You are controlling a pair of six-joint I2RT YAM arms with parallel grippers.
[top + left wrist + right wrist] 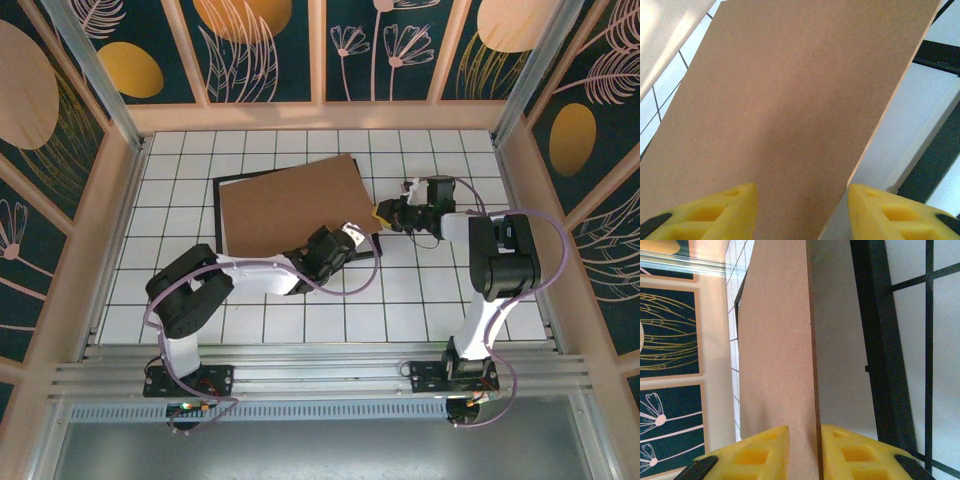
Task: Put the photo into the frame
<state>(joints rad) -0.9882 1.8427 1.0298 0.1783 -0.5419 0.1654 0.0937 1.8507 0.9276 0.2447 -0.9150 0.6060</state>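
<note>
A plain brown backing board (290,205) lies slanted over the frame (216,200), whose narrow black rim shows at the left and near right. The photo is hidden. My right gripper (380,213) is at the board's right edge. In the right wrist view its yellow fingers (765,452) sit on either side of the thin board (775,340), closing on it, and the edge is lifted over a pale surface (840,340) inside the black rim (880,340). My left gripper (345,238) is at the board's near right corner, open, its fingers (715,212) wide apart above the board (790,100).
The white tiled table (400,300) is walled by wooden panels at the back and both sides. The two arms converge near the frame's right end. The black rim (940,55) and a pale sheet (900,135) show beside the board in the left wrist view.
</note>
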